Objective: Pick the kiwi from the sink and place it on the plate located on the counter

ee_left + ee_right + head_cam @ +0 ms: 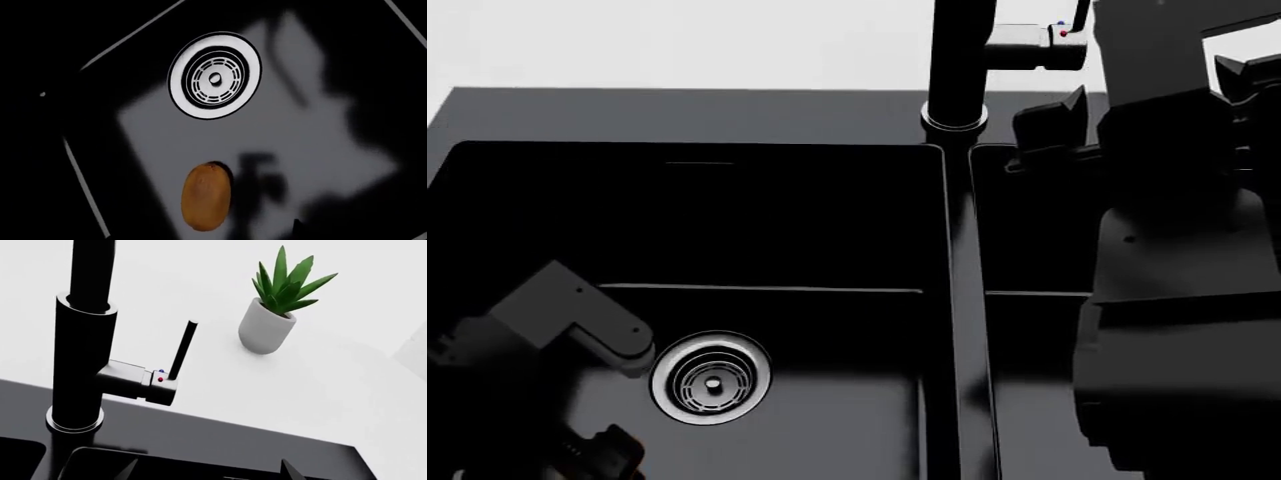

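Note:
The kiwi (205,196) is brown and egg-shaped and lies on the floor of the black sink's (827,220) left basin, a short way from the round chrome drain (215,75). My left gripper (598,458) hangs low over that basin, above the kiwi and apart from it. Only one dark fingertip (297,225) shows in its wrist view, set wide to the side, so it is open. The kiwi is hidden in the head view. My right gripper (1141,100) is open and empty, held high by the faucet (961,60). The plate is out of view.
The white counter (694,40) runs behind the sink. A potted green plant (273,315) stands on it beyond the faucet's lever handle (181,350). A divider (965,300) separates the two basins. My right arm (1174,280) covers the right basin.

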